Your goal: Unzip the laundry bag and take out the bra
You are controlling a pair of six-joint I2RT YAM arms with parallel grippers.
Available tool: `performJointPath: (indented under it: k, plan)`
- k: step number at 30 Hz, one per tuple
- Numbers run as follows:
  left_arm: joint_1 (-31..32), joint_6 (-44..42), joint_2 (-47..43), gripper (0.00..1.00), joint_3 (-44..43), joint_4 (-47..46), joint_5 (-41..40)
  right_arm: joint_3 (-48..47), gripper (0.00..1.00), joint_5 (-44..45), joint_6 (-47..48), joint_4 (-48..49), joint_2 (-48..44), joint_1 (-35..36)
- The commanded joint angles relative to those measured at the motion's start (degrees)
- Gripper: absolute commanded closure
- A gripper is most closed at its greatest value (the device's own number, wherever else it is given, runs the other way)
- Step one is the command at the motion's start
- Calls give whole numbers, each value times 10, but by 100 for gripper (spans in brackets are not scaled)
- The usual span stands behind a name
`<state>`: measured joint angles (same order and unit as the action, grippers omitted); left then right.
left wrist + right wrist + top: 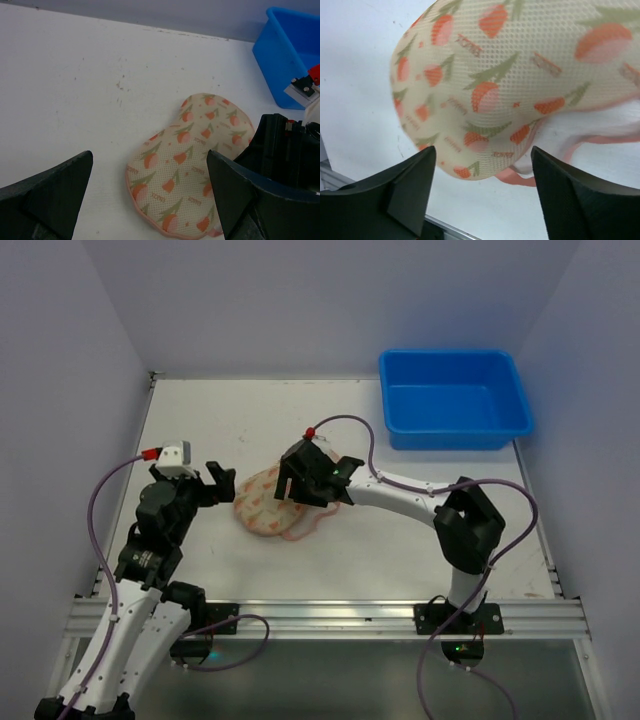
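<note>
The laundry bag [262, 508] is a cream pouch with an orange tulip print and pink trim. It lies flat on the white table at centre. It also shows in the left wrist view [187, 160] and the right wrist view [495, 75]. Its pink strap [520, 178] trails from the near edge. My left gripper [224, 483] [150, 155] is open and empty, just left of the bag. My right gripper [298, 492] [482, 150] is open and empty, hovering over the bag's right half. The bra is hidden; no zipper pull can be made out.
A blue plastic tub [455, 400] stands at the back right of the table and also shows in the left wrist view [282, 55]. White walls close in the left, back and right sides. An aluminium rail [330, 617] runs along the near edge.
</note>
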<state>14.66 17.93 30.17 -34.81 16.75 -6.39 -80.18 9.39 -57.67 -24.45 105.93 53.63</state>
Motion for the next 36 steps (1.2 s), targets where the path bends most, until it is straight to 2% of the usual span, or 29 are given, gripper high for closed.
performJointPath:
  k: [1,3,5,9,17,23,25,26,29,33,35,36]
  plan:
    - [-3,22,8,0,3,-22,7,3,16,51,59,-16,-51,-8]
    - [-3,41,21,0,2,-8,22,12,12,59,107,-18,-72,-20]
    - [-3,69,44,0,7,-5,30,34,11,27,129,-19,-102,-52]
    - [-3,96,118,0,-6,-3,52,106,11,-8,114,2,-145,-83]
    - [-2,147,320,0,-19,-46,46,267,13,-89,62,101,-203,-83]
    - [18,194,399,0,41,-124,163,322,13,-67,76,107,-284,-84]
    - [67,247,391,0,63,-156,197,346,13,-53,77,101,-328,-87]
    - [93,263,384,0,77,-202,200,354,13,-37,76,99,-343,-91]
    - [213,298,384,0,70,-228,198,390,13,-2,66,89,-402,-105]
    - [270,287,371,0,13,-209,180,427,13,48,60,78,-456,-115]
    - [273,271,350,0,0,-172,139,433,13,56,63,77,-470,-119]
    - [272,268,343,0,-3,-155,80,434,13,57,65,77,-470,-120]
